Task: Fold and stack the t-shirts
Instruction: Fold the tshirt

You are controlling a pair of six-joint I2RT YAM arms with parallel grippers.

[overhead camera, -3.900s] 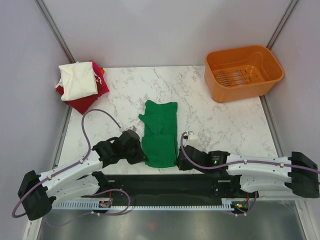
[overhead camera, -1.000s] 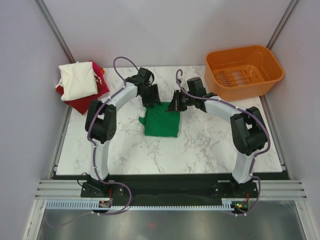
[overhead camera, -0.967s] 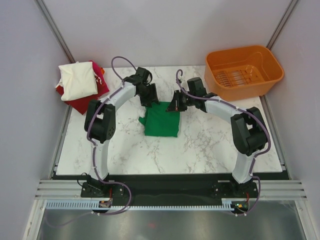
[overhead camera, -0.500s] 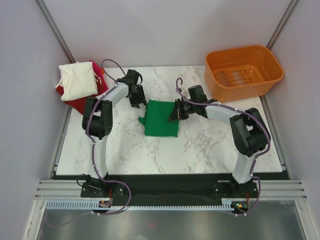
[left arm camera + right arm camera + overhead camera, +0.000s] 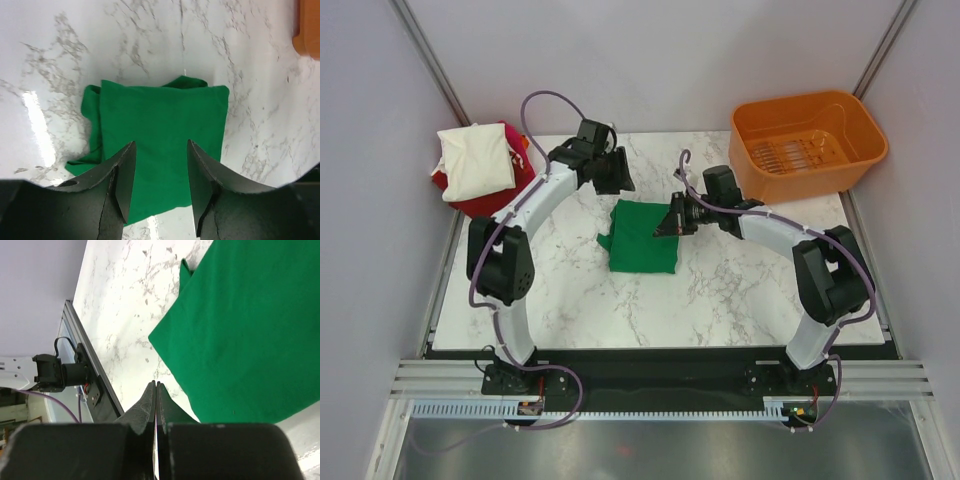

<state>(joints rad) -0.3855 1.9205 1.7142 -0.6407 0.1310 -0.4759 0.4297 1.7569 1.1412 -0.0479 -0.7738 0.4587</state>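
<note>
The green t-shirt (image 5: 642,238) lies folded into a compact rectangle mid-table, with a sleeve bulge at its left edge. It also shows in the left wrist view (image 5: 160,125) and the right wrist view (image 5: 250,335). My left gripper (image 5: 617,174) is open and empty, raised above the shirt's far edge; in its own view (image 5: 161,144) the fingers frame the shirt. My right gripper (image 5: 668,223) is shut on nothing at the shirt's right edge, its tips (image 5: 155,384) over the cloth. A folded cream-white shirt (image 5: 475,160) lies on red ones (image 5: 480,206) at the far left.
An orange plastic basket (image 5: 807,145) stands at the far right corner; its edge shows in the left wrist view (image 5: 310,25). The marble table (image 5: 750,270) ends in a black rail at the near side. Grey walls close in the left, back and right.
The long green shirt has been folded over into a shorter rectangle. Over the last second my left gripper lifted away from the shirt's far left corner; the right gripper slid slightly along the right edge.
</note>
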